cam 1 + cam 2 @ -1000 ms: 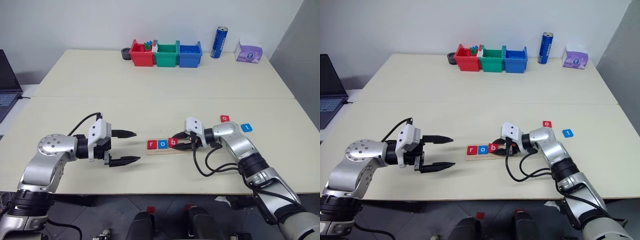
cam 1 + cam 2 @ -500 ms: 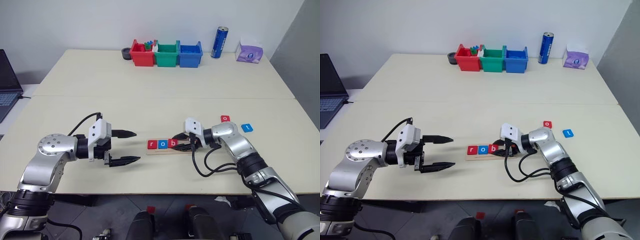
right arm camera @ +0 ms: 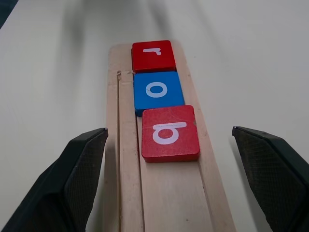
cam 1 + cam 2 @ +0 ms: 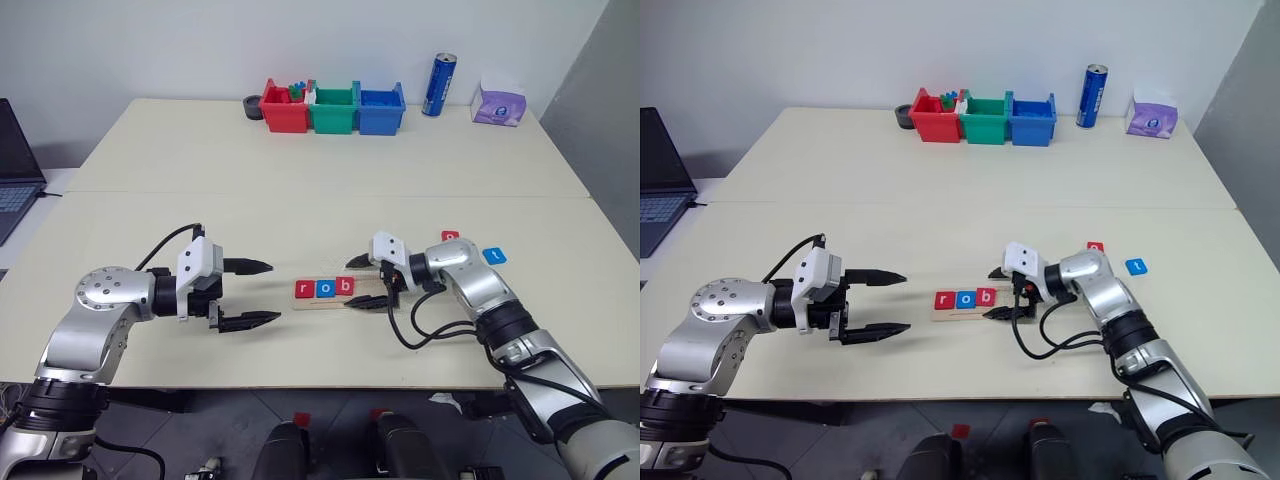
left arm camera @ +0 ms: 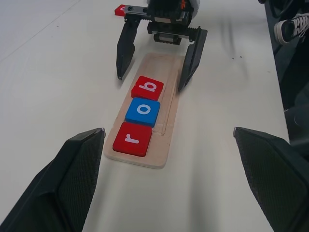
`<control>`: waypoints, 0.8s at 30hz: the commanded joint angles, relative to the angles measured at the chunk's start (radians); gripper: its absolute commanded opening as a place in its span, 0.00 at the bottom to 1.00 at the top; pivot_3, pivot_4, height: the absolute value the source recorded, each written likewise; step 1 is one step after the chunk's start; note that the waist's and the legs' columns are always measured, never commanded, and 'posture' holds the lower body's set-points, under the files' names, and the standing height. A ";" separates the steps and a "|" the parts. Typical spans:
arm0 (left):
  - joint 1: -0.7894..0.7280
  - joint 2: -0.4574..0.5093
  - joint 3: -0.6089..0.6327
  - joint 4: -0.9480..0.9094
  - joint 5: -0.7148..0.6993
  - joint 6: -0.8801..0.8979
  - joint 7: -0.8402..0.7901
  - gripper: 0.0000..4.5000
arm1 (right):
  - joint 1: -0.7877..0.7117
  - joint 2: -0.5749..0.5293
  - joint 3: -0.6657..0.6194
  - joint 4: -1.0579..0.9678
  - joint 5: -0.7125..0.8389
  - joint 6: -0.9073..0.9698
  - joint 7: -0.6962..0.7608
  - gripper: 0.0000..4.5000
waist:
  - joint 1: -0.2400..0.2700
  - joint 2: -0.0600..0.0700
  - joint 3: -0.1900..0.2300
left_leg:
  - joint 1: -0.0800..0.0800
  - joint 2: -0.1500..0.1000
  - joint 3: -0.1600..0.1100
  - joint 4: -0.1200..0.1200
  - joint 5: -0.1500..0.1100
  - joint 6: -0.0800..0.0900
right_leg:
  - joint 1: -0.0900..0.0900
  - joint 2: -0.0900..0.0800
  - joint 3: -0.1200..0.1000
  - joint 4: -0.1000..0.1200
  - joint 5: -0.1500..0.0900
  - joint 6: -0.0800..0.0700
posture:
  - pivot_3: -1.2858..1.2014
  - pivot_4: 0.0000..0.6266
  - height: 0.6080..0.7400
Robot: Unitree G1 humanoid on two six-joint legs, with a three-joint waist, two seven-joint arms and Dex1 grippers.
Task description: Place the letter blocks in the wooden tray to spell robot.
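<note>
**"rob" in tray, two tiles to go**

Right gripper (image 4: pixel 364 283) sits w/ fingers spread wide, straddling the wooden tray (image 5: pixel 164 140) just past the red b (image 5: pixel 147 87), holding nothing. r (image 5: pixel 132 138), blue o (image 5: pixel 143 111) and b sit side by side at the tray's left end. Red o (image 4: pixel 450 236) and blue t (image 4: pixel 493 256) wait on the counter (image 4: pixel 300 200) behind the right arm, probably next. Left gripper (image 4: pixel 248 294) hovers open, clear of the tray.

My arms are brushed silver metal with rounded joint housings, going black at the upper segments. The left arm (image 4: pixel 95 320) has a round cap ringed with small screw holes. Each wrist carries a white boxy block, and black cables loop loose off both. My grippers, left gripper (image 4: pixel 250 293) and right gripper (image 4: pixel 358 283), end in tapered black fingers (image 5: pixel 77 183) with finely textured pads.
</note>
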 commanded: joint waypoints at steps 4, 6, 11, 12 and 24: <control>-0.029 -0.006 0.007 0.012 0.004 -0.027 -0.002 1.00 | -0.028 0.004 -0.058 -0.060 0.063 0.055 0.007 0.91 | 0.000 0.000 0.000 | 0.000 0.000 0.000 0.000 0.000 0.000 | 0.000 0.000 0.000 0.000 0.000 0.000 | 0.52 0.24 1.00; -0.032 -0.008 0.006 0.015 0.006 -0.030 -0.004 1.00 | -0.025 0.003 -0.056 -0.063 0.064 0.055 0.006 0.82 | 0.000 0.000 0.000 | 0.000 0.000 0.000 0.000 0.000 0.000 | 0.000 0.000 0.000 0.000 0.000 0.000 | 0.52 0.24 1.00; -0.038 -0.011 0.005 0.022 0.010 -0.032 -0.005 1.00 | -0.019 0.004 -0.044 -0.044 0.043 0.027 -0.021 0.39 | 0.000 0.000 0.000 | 0.000 0.000 0.000 0.000 0.000 0.000 | 0.000 0.000 0.000 0.000 0.000 0.000 | 0.52 0.24 1.00; -0.039 -0.012 0.005 0.022 0.011 -0.032 -0.005 1.00 | -0.020 0.006 -0.042 -0.035 0.036 0.018 -0.032 0.32 | 0.000 0.000 0.000 | 0.000 0.000 0.000 0.000 0.000 0.000 | 0.000 0.000 0.000 0.000 0.000 0.000 | 0.52 0.24 1.00; -0.030 -0.008 0.015 0.016 0.014 -0.029 -0.003 1.00 | -0.048 0.053 -0.031 0.070 -0.020 -0.077 -0.126 0.00 | 0.000 0.000 0.000 | 0.000 0.000 0.000 0.000 0.000 0.000 | 0.000 0.000 0.000 0.000 0.000 0.000 | 0.52 0.24 1.00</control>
